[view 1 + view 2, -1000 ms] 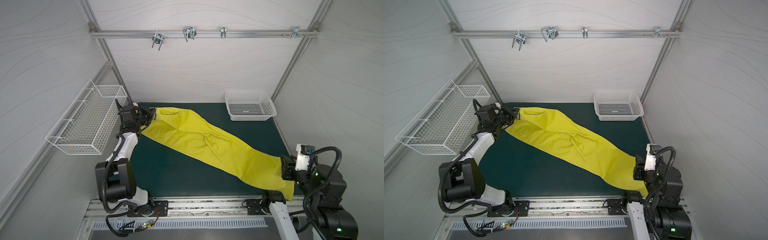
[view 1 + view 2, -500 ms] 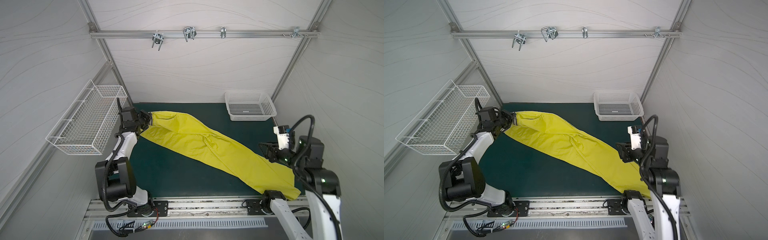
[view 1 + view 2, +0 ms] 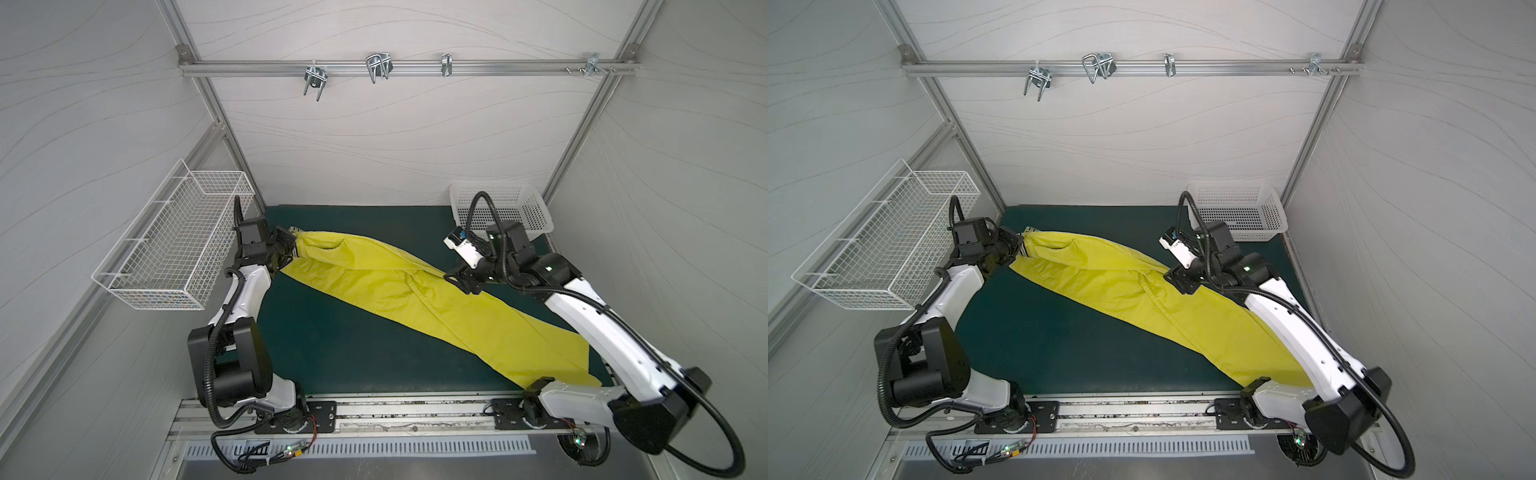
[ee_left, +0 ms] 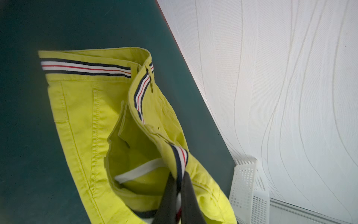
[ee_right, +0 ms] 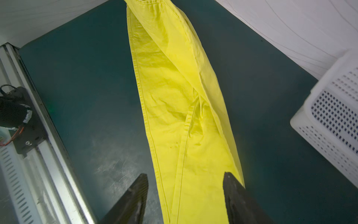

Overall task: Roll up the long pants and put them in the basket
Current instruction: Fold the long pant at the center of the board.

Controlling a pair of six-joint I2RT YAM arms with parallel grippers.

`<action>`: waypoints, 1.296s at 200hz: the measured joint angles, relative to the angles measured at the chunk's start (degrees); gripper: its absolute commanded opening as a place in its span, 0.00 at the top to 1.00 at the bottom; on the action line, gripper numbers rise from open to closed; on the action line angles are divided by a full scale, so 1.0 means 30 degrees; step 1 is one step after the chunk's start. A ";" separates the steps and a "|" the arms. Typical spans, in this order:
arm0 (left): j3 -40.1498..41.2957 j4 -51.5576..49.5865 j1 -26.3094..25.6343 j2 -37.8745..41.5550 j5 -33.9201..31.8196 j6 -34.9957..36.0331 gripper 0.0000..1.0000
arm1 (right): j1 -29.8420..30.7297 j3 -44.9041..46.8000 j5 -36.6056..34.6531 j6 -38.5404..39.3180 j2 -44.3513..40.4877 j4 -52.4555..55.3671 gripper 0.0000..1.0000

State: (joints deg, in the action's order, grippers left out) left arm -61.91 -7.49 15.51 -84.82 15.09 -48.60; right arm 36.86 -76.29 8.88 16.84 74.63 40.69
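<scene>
Since the earlier frame, we find the right gripper has travelled from cuffs to mid-leg, jaws wide, empty. Left gripper clamps the waistband. Pants lie stretched on the mat; rolling not begun.

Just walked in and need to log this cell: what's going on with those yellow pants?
The left end effector is shut on the striped waistband of the long pants, at the far left corner of the green mat. The right end effector is open, hovering well above the legs about midway along. The pants lie stretched diagonally across the mat; no rolling has begun.
</scene>
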 measured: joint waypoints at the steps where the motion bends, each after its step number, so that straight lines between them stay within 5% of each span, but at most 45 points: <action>1: 0.0000 -0.0007 0.0007 0.0000 0.0000 0.0036 1.00 | 0.0109 -0.0117 -0.0029 0.0109 0.0233 -0.0080 0.36; 40: 0.0000 -0.0510 0.0379 0.0087 -0.0036 0.0627 1.00 | 0.2127 -0.2718 -0.0255 0.2594 0.6353 -0.3031 0.37; 116: 0.0000 -0.1064 0.0685 0.0299 0.0029 0.1188 1.00 | 0.2062 -0.8131 0.0685 0.5355 1.3937 -0.6127 0.36; 171: 0.0000 -0.1523 0.0976 0.0401 0.0051 0.1552 1.00 | 0.1756 -1.1934 0.1610 0.5887 1.7252 -0.7140 0.41; 259: 0.0000 -0.2127 0.1392 0.0401 0.0044 0.1457 1.00 | 0.1792 -1.2699 0.4335 0.5894 1.8054 -0.7140 0.50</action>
State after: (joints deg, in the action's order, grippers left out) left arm -61.91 -13.87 19.68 -83.61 15.22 -44.23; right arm 42.24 -114.39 21.89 34.52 128.79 19.27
